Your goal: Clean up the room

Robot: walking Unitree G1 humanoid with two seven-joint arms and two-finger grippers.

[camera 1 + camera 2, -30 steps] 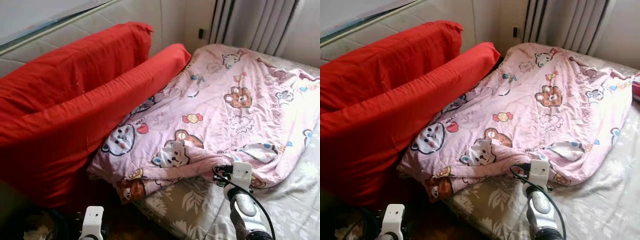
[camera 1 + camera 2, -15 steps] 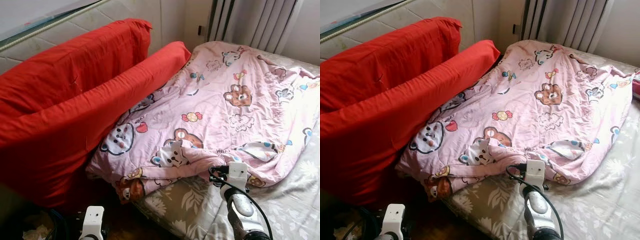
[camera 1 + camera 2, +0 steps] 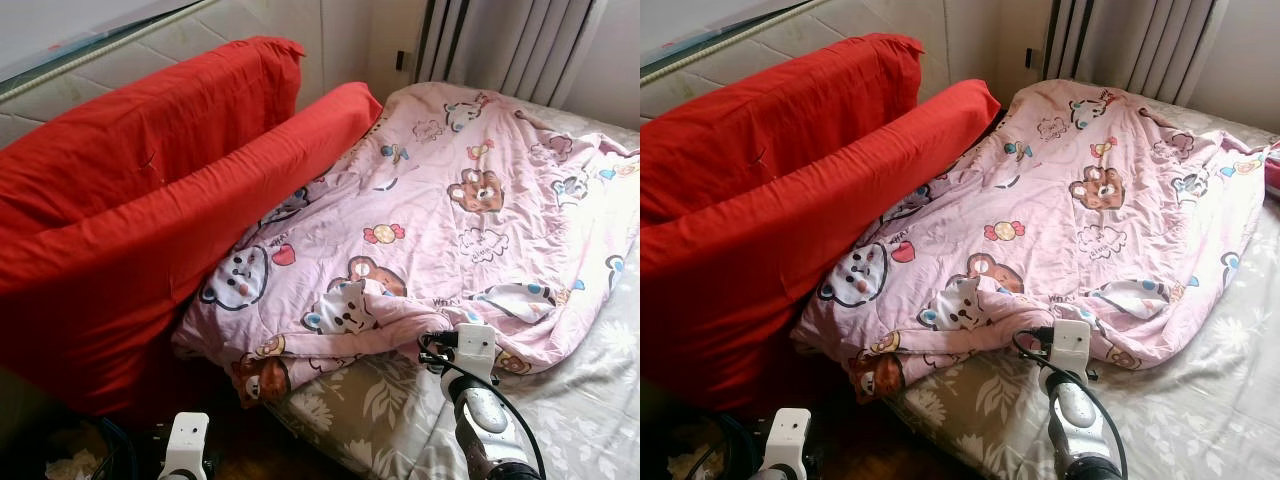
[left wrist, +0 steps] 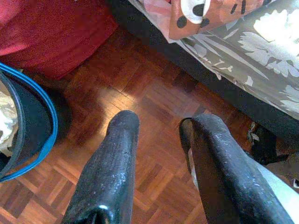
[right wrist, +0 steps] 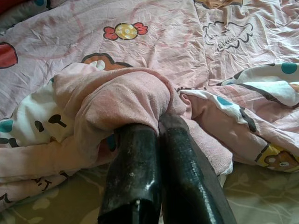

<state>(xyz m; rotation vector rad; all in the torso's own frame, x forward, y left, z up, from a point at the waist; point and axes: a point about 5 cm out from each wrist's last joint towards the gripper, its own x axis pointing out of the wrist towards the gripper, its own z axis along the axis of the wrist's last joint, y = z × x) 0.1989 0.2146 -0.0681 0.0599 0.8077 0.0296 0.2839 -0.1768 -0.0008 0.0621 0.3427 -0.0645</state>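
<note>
My left claw (image 4: 156,128) hangs low at the lower left of the frame over the brown parquet floor (image 4: 140,93), fingers parted with nothing between them, beside a dark bin with a blue rim (image 4: 28,130). My right claw (image 5: 156,123), lower right of centre, has its fingers pressed together on a bunched fold at the near edge of the pink cartoon-bear quilt (image 3: 470,200). That quilt lies spread over the grey floral-sheeted bed (image 3: 590,400), reaching to the upper right. Two big red cushions (image 3: 130,200) lean along its left side.
</note>
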